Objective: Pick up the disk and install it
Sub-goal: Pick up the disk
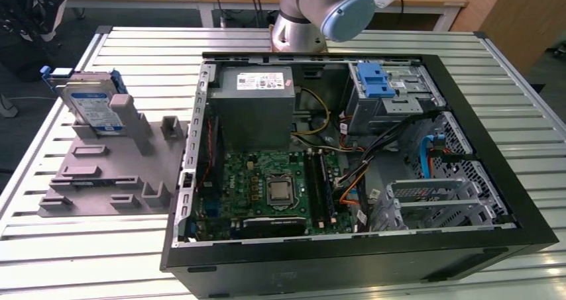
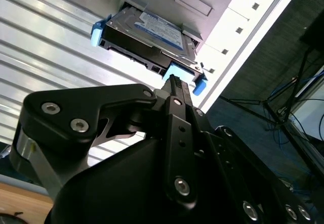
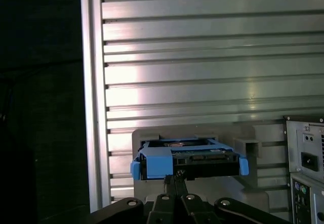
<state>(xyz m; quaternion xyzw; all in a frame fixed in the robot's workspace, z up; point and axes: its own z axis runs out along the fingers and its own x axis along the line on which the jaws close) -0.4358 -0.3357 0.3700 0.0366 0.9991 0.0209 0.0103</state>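
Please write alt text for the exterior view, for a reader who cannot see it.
An open desktop computer case lies on a slatted metal table, its motherboard exposed. At the exterior view's left, the disk stands upright in a grey holder on the table; the robot arm rises beyond the case.

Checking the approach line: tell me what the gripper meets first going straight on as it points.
Most likely the disk, at its blue-framed near edge, straight ahead of the gripper in both wrist views; depth unclear.
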